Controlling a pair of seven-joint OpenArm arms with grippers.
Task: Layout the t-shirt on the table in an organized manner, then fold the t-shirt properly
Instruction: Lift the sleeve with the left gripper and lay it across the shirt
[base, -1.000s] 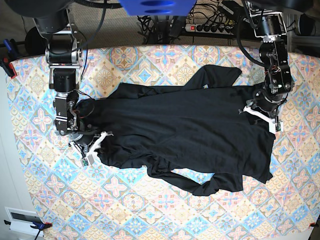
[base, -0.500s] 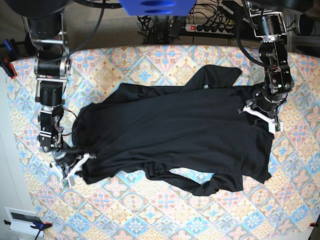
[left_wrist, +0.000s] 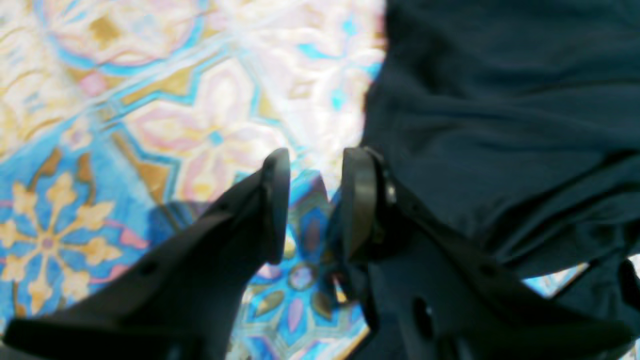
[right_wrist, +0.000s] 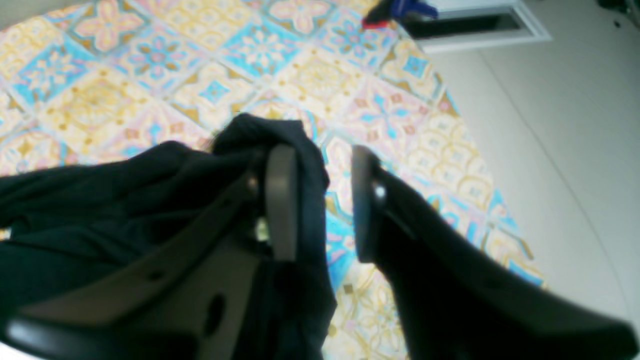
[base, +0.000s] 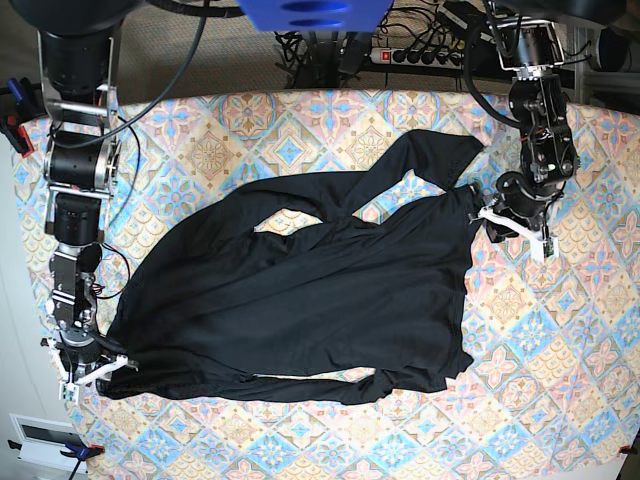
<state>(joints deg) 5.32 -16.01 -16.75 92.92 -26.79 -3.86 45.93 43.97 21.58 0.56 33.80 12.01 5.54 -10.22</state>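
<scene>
Base view shows the t-shirt (base: 300, 300) spread across the tabletop (base: 560, 380) but rumpled; layout is unfinished, folding not begun. Right tool (right_wrist: 317, 200) stands parted at the near-left hem corner; left tool (left_wrist: 312, 205) stands parted, empty, beside the right edge.

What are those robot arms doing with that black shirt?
Two robot arms are spreading a black t-shirt over the patterned table. The right hand is at the shirt's corner near the table edge, its fingers apart, with cloth draped over one finger. The left hand is open beside the shirt's other end, holding nothing. The shirt is still wrinkled, not folded yet.
</scene>
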